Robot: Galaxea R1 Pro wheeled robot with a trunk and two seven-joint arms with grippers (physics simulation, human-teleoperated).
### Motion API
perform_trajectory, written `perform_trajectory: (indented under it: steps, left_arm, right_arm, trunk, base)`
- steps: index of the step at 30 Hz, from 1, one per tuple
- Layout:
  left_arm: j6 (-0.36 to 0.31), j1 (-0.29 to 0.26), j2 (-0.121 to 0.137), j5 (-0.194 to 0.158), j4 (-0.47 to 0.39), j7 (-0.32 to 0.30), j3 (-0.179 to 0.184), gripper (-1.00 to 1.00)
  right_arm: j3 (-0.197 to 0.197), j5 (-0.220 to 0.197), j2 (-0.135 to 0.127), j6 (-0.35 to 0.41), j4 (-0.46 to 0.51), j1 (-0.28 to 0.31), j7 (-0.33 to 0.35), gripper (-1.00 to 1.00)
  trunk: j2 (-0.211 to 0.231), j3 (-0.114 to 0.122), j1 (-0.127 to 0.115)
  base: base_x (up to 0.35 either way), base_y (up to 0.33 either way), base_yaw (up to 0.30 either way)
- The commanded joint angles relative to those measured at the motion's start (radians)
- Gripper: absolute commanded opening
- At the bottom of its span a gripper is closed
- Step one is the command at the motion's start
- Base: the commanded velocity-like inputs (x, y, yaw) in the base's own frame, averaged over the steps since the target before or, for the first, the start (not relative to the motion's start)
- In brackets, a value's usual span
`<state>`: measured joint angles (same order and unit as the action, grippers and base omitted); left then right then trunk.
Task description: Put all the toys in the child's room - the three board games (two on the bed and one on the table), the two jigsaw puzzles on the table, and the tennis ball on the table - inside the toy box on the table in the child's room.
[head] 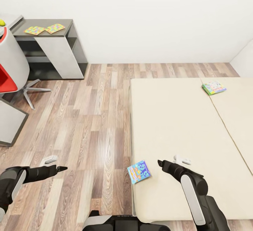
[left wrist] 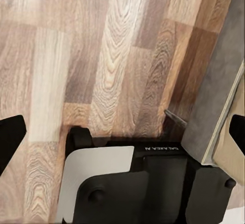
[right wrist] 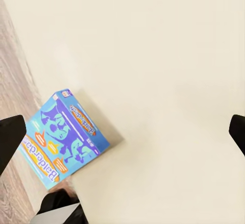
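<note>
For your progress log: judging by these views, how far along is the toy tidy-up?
Nothing looks packed yet. Both board games lie on the bed: the blue one at its near edge, the green one farther off. Two jigsaw puzzles sit on the side unit. The right end effector hangs open beside the blue game; the left end effector holds nothing.

Low beige bed [head: 175,125]: a blue printed board-game box [head: 139,171] hangs over its left edge, a white-green game box [head: 214,88] lies near the far edge. Dark grey side unit [head: 66,23] carries two multicoloured puzzle sheets [head: 44,29].

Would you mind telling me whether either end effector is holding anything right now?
Nothing is held. The right end effector is open above the blue board game; the left end effector is open over bare floor.
</note>
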<state>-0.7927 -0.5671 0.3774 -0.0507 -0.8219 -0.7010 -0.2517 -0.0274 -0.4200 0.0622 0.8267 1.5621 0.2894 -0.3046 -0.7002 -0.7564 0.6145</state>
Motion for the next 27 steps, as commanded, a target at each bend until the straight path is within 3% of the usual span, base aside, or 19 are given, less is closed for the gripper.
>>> perform_trajectory:
  steps: [1, 5, 9, 14, 27]
  left_arm:
    - [-0.008, 0.0, -0.003, -0.005, 0.0, 0.013, -0.001, 1.0]
    - [-0.007, 0.0, -0.019, -0.006, 0.0, 0.109, -0.001, 1.0]
    - [0.003, 0.0, -0.031, -0.006, 0.0, 0.148, -0.002, 1.0]
    - [0.037, 0.0, -0.038, -0.006, 0.0, 0.159, -0.001, 1.0]
    - [0.047, 0.0, -0.043, -0.004, 0.0, 0.161, 0.0, 1.0]
  right_arm:
    - [-0.001, -0.011, 0.001, 0.003, 0.001, 0.001, -0.008, 1.0]
    - [0.001, -0.01, 0.001, 0.003, 0.0, 0.001, -0.009, 1.0]
    - [0.001, -0.01, 0.002, 0.003, 0.0, 0.001, -0.01, 1.0]
    - [0.002, -0.009, 0.001, 0.003, 0.0, 0.001, -0.009, 1.0]
    - [0.004, -0.009, 0.002, 0.002, -0.002, 0.001, -0.01, 1.0]
  trunk:
    - [-0.001, 0.001, 0.0]
    - [-0.001, 0.007, 0.0]
    - [-0.001, 0.014, 0.0]
    - [-0.001, 0.022, 0.0]
    - [-0.001, 0.044, 0.0]
  base:
    - [0.0, 0.0, 0.0]
    - [0.0, 0.0, 0.0]
    - [0.0, 0.0, 0.0]
    - [0.0, 0.0, 0.0]
    - [0.0, 0.0, 0.0]
